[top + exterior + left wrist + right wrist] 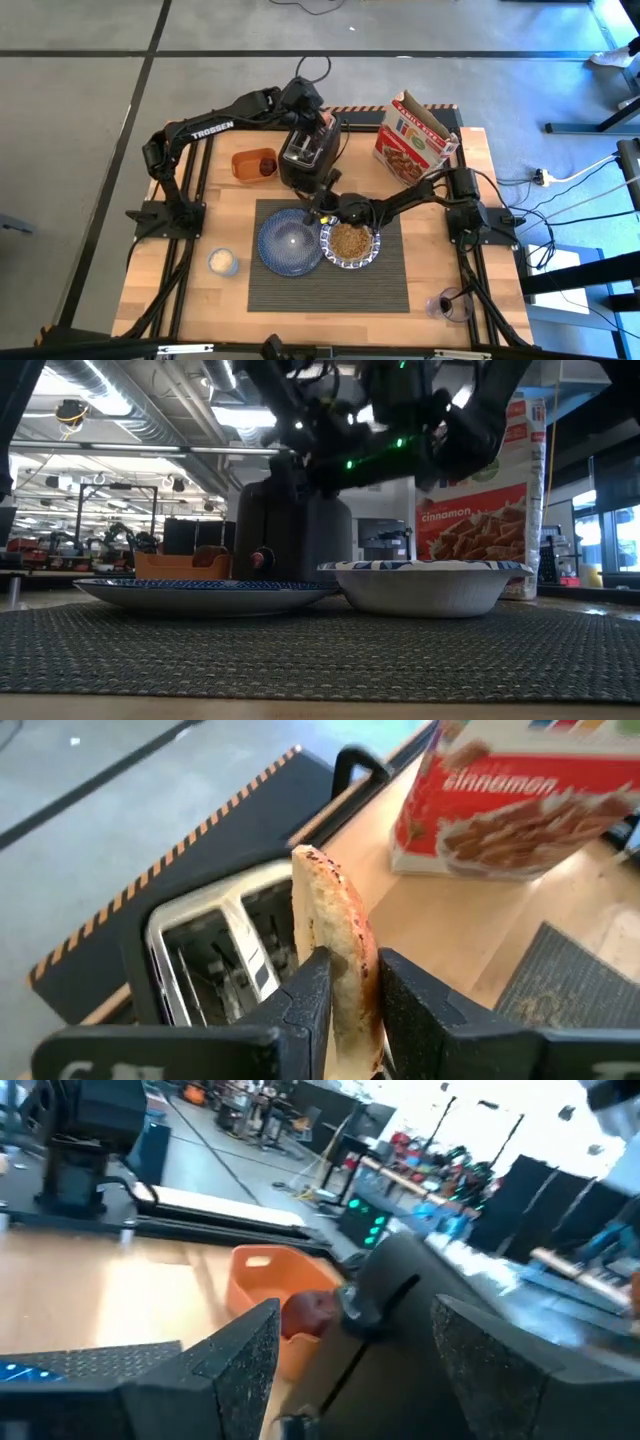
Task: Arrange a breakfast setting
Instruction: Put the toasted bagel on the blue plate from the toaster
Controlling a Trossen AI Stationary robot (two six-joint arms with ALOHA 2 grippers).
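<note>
Counter [230, 300]: pale wood, filling the centre of the high view.

Placemat [330, 285]: dark grey, ribbed, lower centre of the counter.

Cereal box [412, 140]: red and white, upper right.

Toaster [308, 150]: black, upper centre, just above the placemat.

Tub [248, 165]: orange, left of the toaster, with the dark red jar [266, 166] inside.

Plate [290, 241]: dark blue, round, on the placemat's left part; nothing on it.

Bowl [351, 244]: blue-and-white, holding cereal, just right of the plate.

Bagel [335, 960]: a half, upright, directly above the toaster slots.

Left pincer [352, 995]: over the toaster, closed on the bagel's upper edge.

Right pincer [352, 1370]: between toaster and bowl, jaws wide, holding nothing.

Spoon: not made out.

Handling note: the bagel likely belonged on the plate. Best done by lifting straight up clear of the slots, carrying over the plate's centre, lowering close before releasing, and keeping clear of the right arm nearby.
</note>
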